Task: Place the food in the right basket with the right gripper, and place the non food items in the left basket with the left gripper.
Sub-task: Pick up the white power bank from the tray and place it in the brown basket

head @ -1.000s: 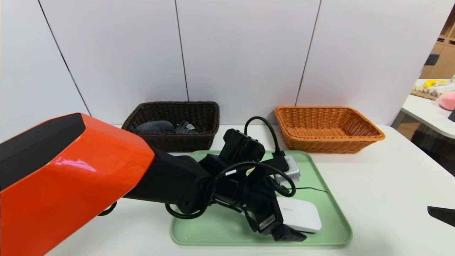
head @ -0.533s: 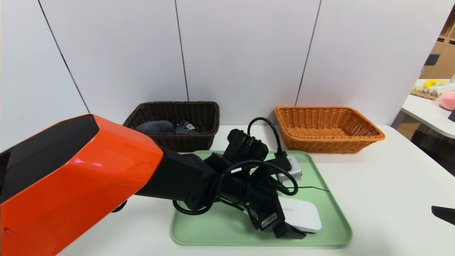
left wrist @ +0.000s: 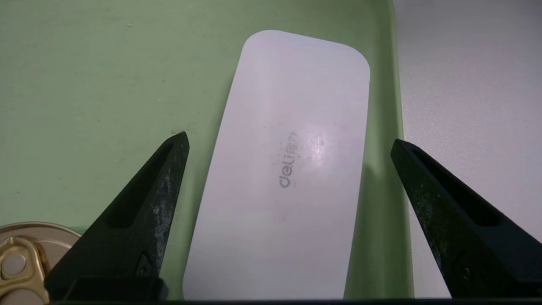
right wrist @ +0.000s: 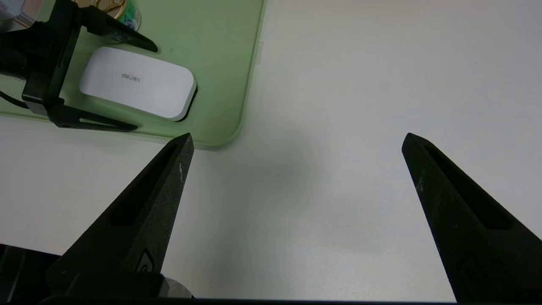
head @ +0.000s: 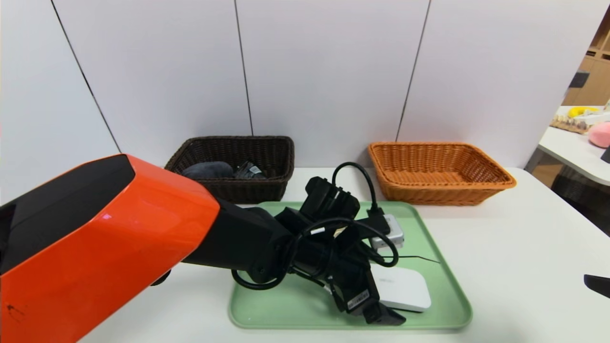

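baskets: 2, dark left basket [head: 236,166], orange right basket [head: 438,172], far side
white box [left wrist: 281,178]: 1, on tray [head: 295,309], straddled by left gripper [left wrist: 290,142], spread wide, nothing held
can [left wrist: 21,262]: 1, on tray, beside box
right gripper [right wrist: 296,140]: spread wide, nothing held, near right over table [right wrist: 360,106]

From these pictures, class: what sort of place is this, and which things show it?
Probably an indoor lab or office: plain white wall panels, a white table bearing a green tray, and wooden shelving beyond.
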